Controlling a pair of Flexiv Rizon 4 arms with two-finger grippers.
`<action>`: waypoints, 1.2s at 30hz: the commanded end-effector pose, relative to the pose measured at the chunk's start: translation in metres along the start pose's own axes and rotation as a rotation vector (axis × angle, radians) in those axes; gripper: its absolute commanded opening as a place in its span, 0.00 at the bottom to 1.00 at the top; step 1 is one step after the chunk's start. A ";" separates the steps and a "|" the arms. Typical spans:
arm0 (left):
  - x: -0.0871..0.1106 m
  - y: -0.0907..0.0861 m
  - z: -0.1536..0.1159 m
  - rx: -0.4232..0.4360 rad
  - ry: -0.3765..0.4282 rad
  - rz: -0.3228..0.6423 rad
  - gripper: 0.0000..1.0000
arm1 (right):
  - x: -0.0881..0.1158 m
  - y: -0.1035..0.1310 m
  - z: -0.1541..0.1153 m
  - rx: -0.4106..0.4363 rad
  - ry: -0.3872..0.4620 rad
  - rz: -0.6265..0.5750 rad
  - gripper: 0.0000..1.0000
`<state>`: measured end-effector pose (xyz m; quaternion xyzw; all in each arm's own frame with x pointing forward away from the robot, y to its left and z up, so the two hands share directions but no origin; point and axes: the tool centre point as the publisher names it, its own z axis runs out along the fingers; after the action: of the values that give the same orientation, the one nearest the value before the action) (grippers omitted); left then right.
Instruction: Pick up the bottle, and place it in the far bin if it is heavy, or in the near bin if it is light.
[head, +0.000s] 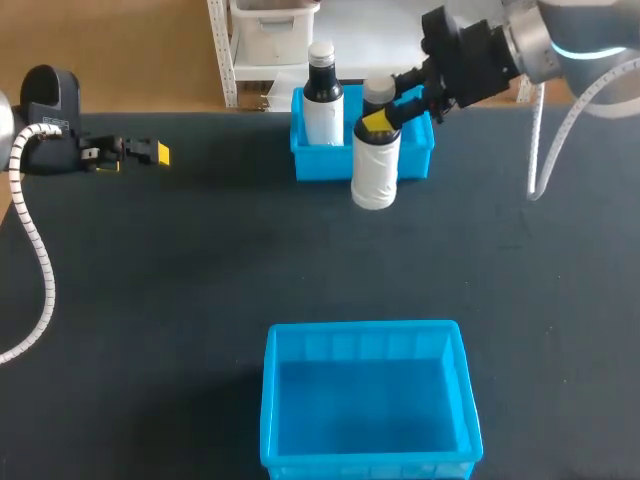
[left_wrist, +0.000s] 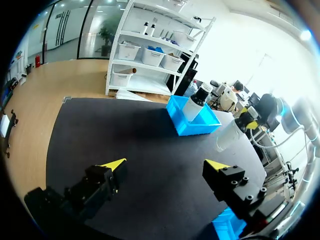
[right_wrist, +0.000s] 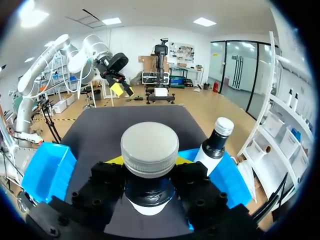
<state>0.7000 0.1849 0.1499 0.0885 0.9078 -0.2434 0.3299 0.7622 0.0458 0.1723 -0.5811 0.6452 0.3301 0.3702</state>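
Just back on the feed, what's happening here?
The right hand is shut on the neck of a white bottle, holding it just in front of the far bin, where another bottle already stands. The left hand sits open off to the left, holding nothing. The near bin is well away from both.

One bottle (head: 376, 168) before far bin (head: 318, 162) — second bottle (head: 322, 108) inside.

Two robot arms. The left arm (head: 50, 95), well left of the far bin (head: 320, 165), ends in a rounded black housing trailing a white ribbed cable (head: 40, 270). The right arm (head: 530, 40), just right of the far bin, is silver with a glowing pale-blue ring (head: 590, 47) and a white hose (head: 540, 125). The left gripper (head: 152, 153) and right gripper (head: 380, 121) are black, screw-studded, yellow-tipped.
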 end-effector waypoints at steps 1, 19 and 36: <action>0.000 0.000 0.000 0.000 0.000 0.000 1.00 | -0.011 0.001 -0.021 0.015 0.012 0.003 0.00; 0.000 0.000 0.000 0.000 0.000 0.000 1.00 | -0.036 -0.056 -0.064 0.034 0.023 -0.020 0.00; 0.000 0.000 0.000 0.000 0.000 0.000 1.00 | -0.025 -0.125 -0.055 -0.016 0.015 -0.043 0.00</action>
<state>0.7000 0.1850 0.1499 0.0884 0.9078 -0.2433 0.3299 0.8580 -0.0042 0.2236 -0.5855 0.6469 0.2947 0.3896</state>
